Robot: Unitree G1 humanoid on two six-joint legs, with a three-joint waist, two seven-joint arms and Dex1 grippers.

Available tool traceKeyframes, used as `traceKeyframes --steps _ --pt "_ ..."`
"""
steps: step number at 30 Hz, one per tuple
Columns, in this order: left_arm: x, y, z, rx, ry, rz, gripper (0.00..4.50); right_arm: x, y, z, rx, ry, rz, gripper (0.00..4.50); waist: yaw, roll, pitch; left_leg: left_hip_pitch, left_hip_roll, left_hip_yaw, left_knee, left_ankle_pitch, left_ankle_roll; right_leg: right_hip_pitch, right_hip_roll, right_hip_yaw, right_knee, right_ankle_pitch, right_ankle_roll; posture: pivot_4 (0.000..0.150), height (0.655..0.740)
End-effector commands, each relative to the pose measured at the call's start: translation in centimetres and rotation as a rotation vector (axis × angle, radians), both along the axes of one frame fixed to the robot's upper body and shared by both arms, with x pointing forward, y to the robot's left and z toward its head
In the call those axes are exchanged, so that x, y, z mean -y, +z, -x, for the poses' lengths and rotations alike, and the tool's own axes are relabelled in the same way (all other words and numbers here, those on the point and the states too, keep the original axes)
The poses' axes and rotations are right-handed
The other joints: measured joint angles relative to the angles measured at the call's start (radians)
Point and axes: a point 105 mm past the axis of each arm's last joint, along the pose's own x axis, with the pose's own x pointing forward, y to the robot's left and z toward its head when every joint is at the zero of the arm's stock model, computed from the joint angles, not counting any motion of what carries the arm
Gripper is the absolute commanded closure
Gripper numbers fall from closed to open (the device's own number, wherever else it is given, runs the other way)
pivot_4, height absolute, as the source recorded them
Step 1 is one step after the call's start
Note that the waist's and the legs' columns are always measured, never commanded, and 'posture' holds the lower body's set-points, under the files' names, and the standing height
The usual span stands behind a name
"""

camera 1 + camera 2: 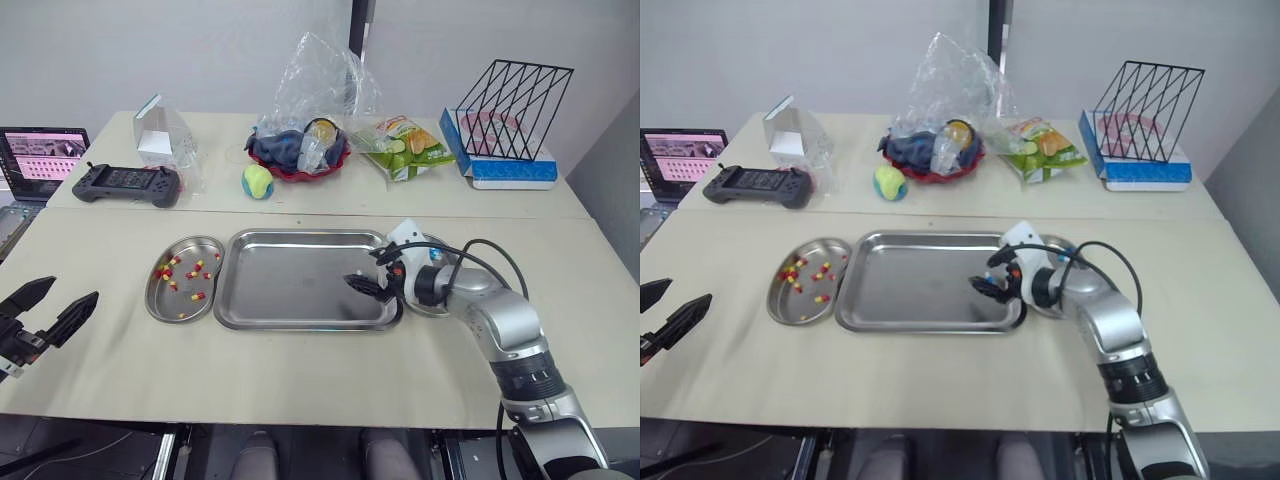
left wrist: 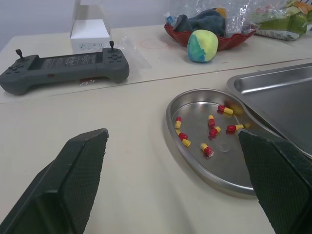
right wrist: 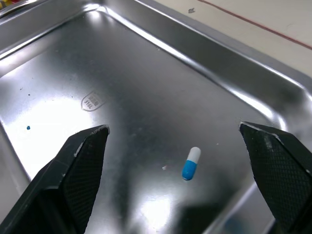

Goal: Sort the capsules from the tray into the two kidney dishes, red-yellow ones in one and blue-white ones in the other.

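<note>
The steel tray point(image 1: 290, 262) lies mid-table. One blue-white capsule point(image 3: 190, 163) rests on its floor near the right end. My right gripper point(image 1: 366, 286) hovers open just above that end, and in the right wrist view the capsule lies between its fingers point(image 3: 78, 170). Left of the tray, a kidney dish point(image 1: 160, 295) holds several red-yellow capsules point(image 2: 211, 122). The other kidney dish point(image 1: 1060, 243) sits right of the tray, mostly hidden by my right arm. Near the table's front left edge my left gripper point(image 1: 52, 306) stands open and empty, well left of the dish.
On the back table are a game controller point(image 1: 125, 184), a white box in plastic point(image 1: 160, 135), a green-blue ball point(image 1: 257, 181), a red bowl under a plastic bag point(image 1: 298, 155), a snack bag point(image 1: 405, 148) and a wire rack point(image 1: 510, 105). A laptop point(image 1: 40, 155) sits far left.
</note>
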Motion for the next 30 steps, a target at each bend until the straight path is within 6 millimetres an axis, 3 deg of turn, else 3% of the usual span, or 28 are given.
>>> traceKeyframes --steps 1,13,17,26,27,30 --pt "0.6 1.7 0.0 0.069 -0.013 -0.024 0.03 -0.4 0.8 -0.4 0.033 -0.033 0.024 0.0 0.0 0.0 0.0 0.0 0.0 0.0 0.0 0.0 0.0 0.0 0.0 0.0 0.0 0.0 0.0 0.15 0.738" --pt "1.5 0.9 0.0 0.043 -0.035 -0.018 0.03 -0.8 -0.9 -0.4 0.024 -0.044 0.109 0.0 -0.002 0.0 0.0 0.0 0.0 0.0 0.0 0.0 0.0 0.0 0.0 0.0 0.0 0.0 0.0 0.15 0.738" --pt "0.9 0.5 -0.2 0.042 0.001 -0.022 0.0 -0.3 -1.9 -0.7 -0.015 -0.068 0.13 1.15 -0.001 0.0 0.0 0.0 0.0 0.0 0.0 0.0 0.0 0.0 0.0 0.0 0.0 0.0 0.0 0.15 0.738" --pt "1.1 0.1 -0.4 0.028 0.002 -0.015 0.0 -1.1 -2.0 -0.4 -0.019 -0.036 0.129 4.25 -0.003 -0.002 -0.001 0.0 0.0 0.0 0.0 0.0 0.0 0.0 0.0 -0.001 0.0 0.0 0.0 0.15 0.738" --pt "1.1 -0.1 -0.4 0.025 0.0 -0.013 0.0 -0.8 -2.1 -0.4 -0.019 -0.035 0.135 4.45 -0.003 -0.002 -0.001 0.0 0.0 0.0 0.0 0.0 0.0 0.0 0.0 -0.001 0.0 0.0 0.0 0.15 0.738" --pt "1.2 -0.2 -0.5 0.023 -0.004 -0.011 0.0 -0.4 -1.6 -0.6 -0.001 -0.038 0.134 4.45 -0.002 -0.002 -0.001 0.0 0.0 0.0 0.0 0.0 0.0 0.0 0.0 -0.001 0.0 0.0 0.0 0.15 0.738"
